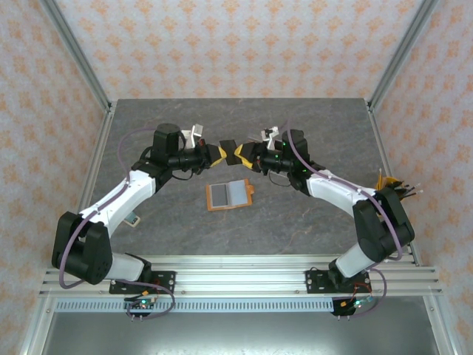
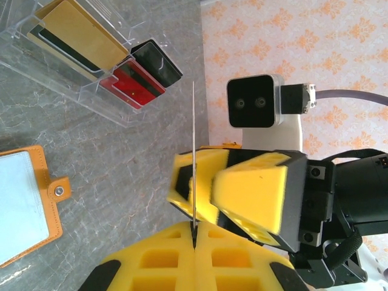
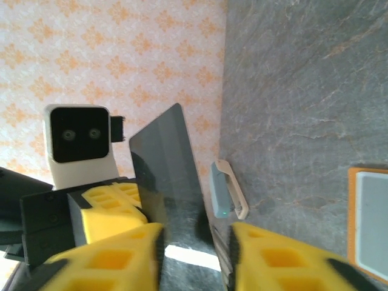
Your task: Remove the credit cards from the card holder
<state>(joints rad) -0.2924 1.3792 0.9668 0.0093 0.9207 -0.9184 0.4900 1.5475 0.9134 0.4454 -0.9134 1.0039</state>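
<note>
1. Yellow-padded, my left gripper pinches one credit card upright in mid-air, probably for a handover.
2. My right gripper straddles it; can't tell if it's gripping.
3. Card holder lies open on the table, second card inside.

A clear plastic case rests on the grey marbled stone surface, holding tan, red and black cards. Peach floral wallpaper lines the walls.
</note>
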